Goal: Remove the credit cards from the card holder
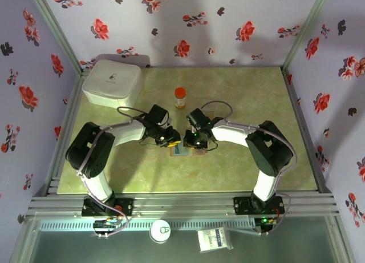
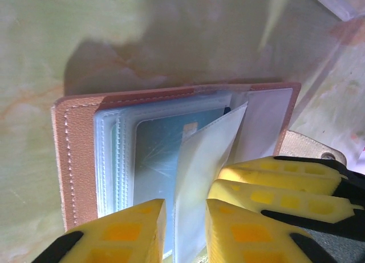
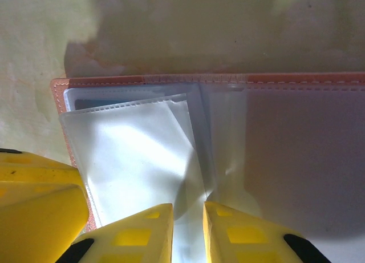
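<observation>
Nearest me, in front of the arm bases, the card holder (image 1: pixel 185 151) lies open on the surface (image 1: pixel 256 160), with the left claw (image 1: pixel 169 140) and right claw (image 1: pixel 195 140) nose to nose over it.

The left wrist view gives detail the top view cannot. A teal card (image 2: pixel 159 160) sits inside the holder's plastic pockets. A clear sleeve (image 2: pixel 202 160) stands up in my left claw's narrow gap, and I cannot tell whether it is pinched. The right claw's yellow fingers (image 2: pixel 274 169) crowd in just beside it.

The right wrist view shows a thin teal strip of that card under the pockets. A loose sleeve (image 3: pixel 137 160) runs into the right claw's narrow gap, and I cannot tell the grip there either.

Beyond the holder an orange-capped bottle (image 1: pixel 180 96) stands upright. Farther back on the left rests a white box (image 1: pixel 112 82).
</observation>
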Robot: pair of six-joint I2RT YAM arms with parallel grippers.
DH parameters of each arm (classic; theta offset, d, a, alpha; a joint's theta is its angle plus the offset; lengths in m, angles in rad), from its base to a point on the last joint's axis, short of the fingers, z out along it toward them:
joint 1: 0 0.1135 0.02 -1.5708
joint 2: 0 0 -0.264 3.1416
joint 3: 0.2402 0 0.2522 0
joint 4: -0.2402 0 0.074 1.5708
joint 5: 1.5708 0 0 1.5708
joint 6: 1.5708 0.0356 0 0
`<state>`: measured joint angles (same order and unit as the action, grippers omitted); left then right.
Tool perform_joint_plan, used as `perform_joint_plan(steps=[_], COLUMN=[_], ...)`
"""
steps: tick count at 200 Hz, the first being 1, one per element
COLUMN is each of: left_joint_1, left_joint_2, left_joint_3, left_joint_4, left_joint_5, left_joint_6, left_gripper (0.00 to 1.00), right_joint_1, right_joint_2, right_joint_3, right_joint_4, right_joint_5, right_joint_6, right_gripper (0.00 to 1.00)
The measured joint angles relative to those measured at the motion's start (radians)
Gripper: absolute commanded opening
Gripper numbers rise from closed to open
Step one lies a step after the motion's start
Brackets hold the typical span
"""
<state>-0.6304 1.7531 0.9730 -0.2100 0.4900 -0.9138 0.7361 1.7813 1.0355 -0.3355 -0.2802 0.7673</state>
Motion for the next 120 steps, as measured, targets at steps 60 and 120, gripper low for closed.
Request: perform_joint_plan(steps=[60, 120], left_joint_1=[0.000, 0.000], left_joint_2=[0.009, 0.024], left_joint_3=[-0.002, -0.021], left_joint_4=[0.008, 0.052], left_joint_5=[0.001, 0.020], left_joint_6=[-0.001, -0.024], left_gripper=[0.25, 0.21], right_joint_1=[0.000, 0.000], right_joint_2=[0.000, -0.002], right_joint_3=[0.000, 0.000], right_joint_4=[0.000, 0.000], right_joint_5=[0.000, 0.000], right_joint_6=[0.000, 0.000], right_gripper=[0.21, 0.21])
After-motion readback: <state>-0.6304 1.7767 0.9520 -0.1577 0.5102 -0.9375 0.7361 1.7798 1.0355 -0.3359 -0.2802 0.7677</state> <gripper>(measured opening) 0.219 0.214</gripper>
